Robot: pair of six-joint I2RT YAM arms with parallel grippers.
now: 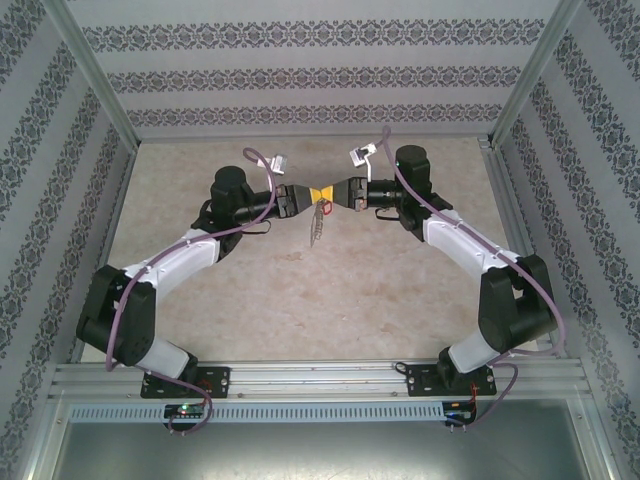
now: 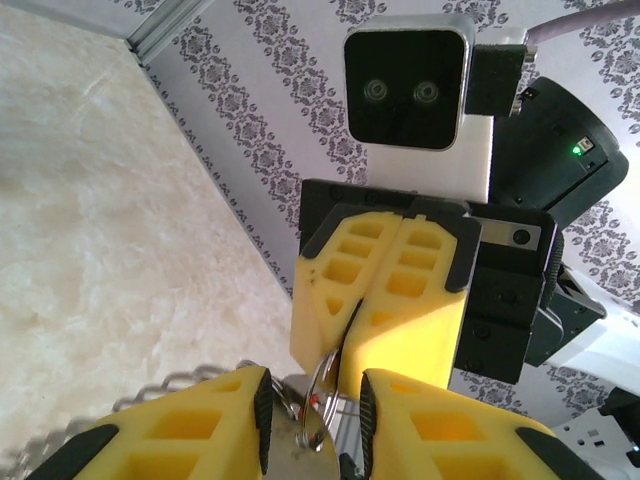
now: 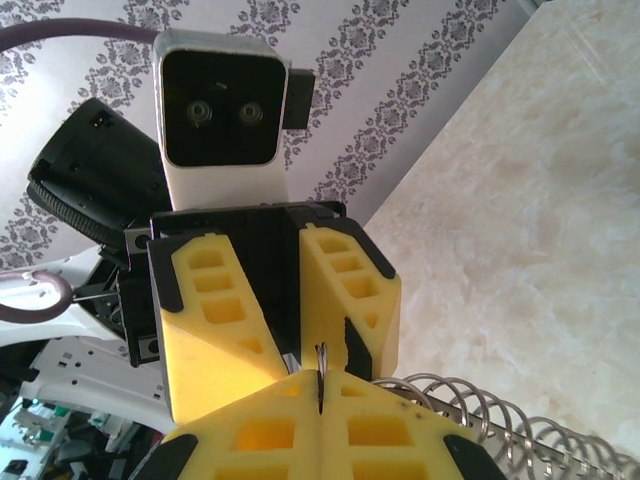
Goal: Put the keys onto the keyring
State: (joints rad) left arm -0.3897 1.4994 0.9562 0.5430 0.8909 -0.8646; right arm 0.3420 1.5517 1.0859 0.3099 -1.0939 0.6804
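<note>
Both grippers meet tip to tip above the middle of the table. My left gripper (image 1: 300,197) (image 2: 315,405) is closing on the keyring (image 1: 316,228) (image 2: 285,445), a flat grey metal piece between its yellow fingers. The keyring's row of small rings (image 3: 490,400) trails off to the side, and the whole piece hangs down below the grippers. My right gripper (image 1: 340,192) (image 3: 320,385) is shut on the thin silver ring of the keys (image 2: 326,385) (image 3: 321,362). A speck of the red tag (image 1: 327,207) shows beside it. The key itself is hidden.
A beige marbled tabletop (image 1: 300,300) lies bare below the arms. Patterned walls (image 1: 300,80) and aluminium frame posts (image 1: 95,80) close in the back and sides. The arm bases sit on the rail (image 1: 320,380) at the near edge.
</note>
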